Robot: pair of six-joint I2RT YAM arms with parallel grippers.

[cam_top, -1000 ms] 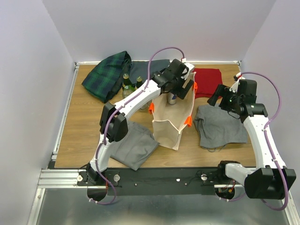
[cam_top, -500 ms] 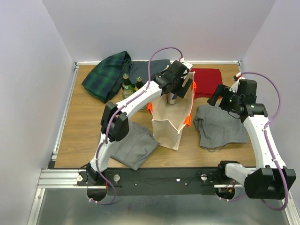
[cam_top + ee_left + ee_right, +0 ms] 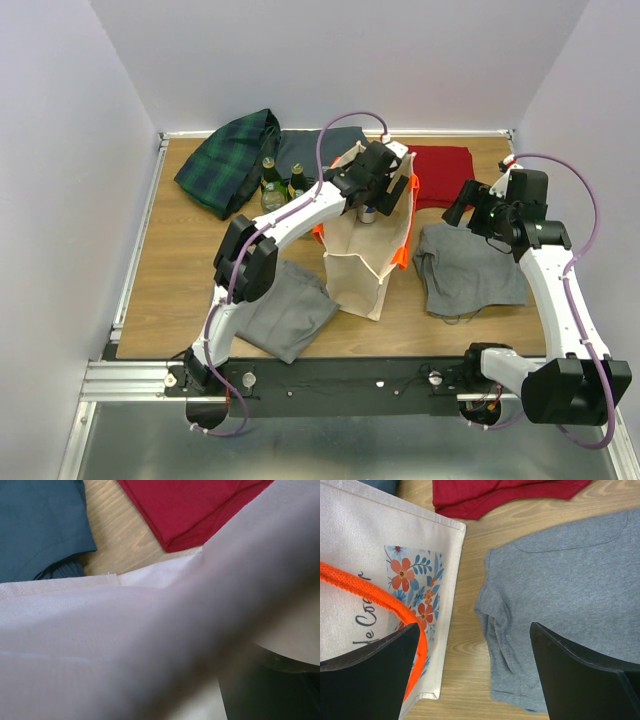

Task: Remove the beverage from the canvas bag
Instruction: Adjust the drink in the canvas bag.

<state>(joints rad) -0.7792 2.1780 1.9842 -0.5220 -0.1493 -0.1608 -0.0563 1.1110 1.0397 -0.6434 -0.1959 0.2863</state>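
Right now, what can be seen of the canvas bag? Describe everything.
The canvas bag is a tall, boxy tote of cream woven cloth with short bright orange handles. One side has a print of red and blue flowers beside dark script lettering. It stands upright on the wooden table with its mouth open. A grey cloth lies beside it, not touching. The left hand reaches into the mouth, where a silvery can-like top shows; its gripper is open, holding nothing.
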